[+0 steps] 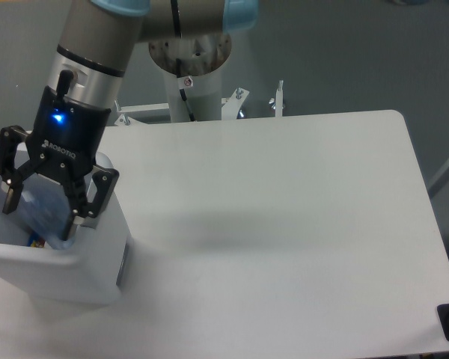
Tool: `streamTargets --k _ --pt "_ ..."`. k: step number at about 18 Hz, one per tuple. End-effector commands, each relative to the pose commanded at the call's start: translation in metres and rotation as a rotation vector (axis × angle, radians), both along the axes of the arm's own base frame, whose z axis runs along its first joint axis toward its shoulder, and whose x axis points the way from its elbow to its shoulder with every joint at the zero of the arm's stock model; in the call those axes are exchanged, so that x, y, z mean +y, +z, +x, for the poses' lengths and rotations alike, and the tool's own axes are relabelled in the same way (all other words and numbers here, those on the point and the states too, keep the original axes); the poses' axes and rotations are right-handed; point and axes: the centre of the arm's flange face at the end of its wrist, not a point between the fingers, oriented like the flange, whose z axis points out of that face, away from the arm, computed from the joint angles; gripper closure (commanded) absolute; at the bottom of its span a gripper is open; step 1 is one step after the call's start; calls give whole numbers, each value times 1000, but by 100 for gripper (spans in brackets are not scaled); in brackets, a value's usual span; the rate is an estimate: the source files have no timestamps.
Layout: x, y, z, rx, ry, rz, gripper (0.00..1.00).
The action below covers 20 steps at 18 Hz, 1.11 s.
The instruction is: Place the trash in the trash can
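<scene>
— Fingers (10,200) first: how do they stand?
— Spread wide apart, with the gripper (42,213) hanging over the mouth of the trash can (86,271) at the table's left edge. One fingertip points down at the left, the other at the right near the bin's inner wall.
— And the bottle (41,215)?
— A pale bluish, clear shape sits between the fingers, down inside the bin. Whether the pads touch it I cannot tell. A scrap of blue and yellow shows just beneath it.
— Anything else on the table (284,224)?
— Only the bin stands on the white top. Farther back, the arm (97,45) rises to its grey column beyond the table's far edge.
</scene>
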Motion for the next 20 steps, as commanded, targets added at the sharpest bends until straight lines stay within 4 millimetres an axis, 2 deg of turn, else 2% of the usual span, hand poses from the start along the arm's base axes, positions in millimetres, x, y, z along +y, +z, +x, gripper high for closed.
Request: streamTargets --k 1,2,5,7,9,10,15,20 --pt "-1 -4 -4 3 13 -10 14" --pt "-5 -8 -16 3 46 -24 14" --pt "-30 -31 -82 -17 161 -63 13" --pt "-58 -35 -135 -27 252 -67 13" --pt "-79 -41 -171 -34 312 -77 13" --pt "-86 -55 -187 -44 333 -94 13" --pt "-120 -125 -255 -66 367 -183 13" --pt "-169 -147 -311 -22 379 -212 9"
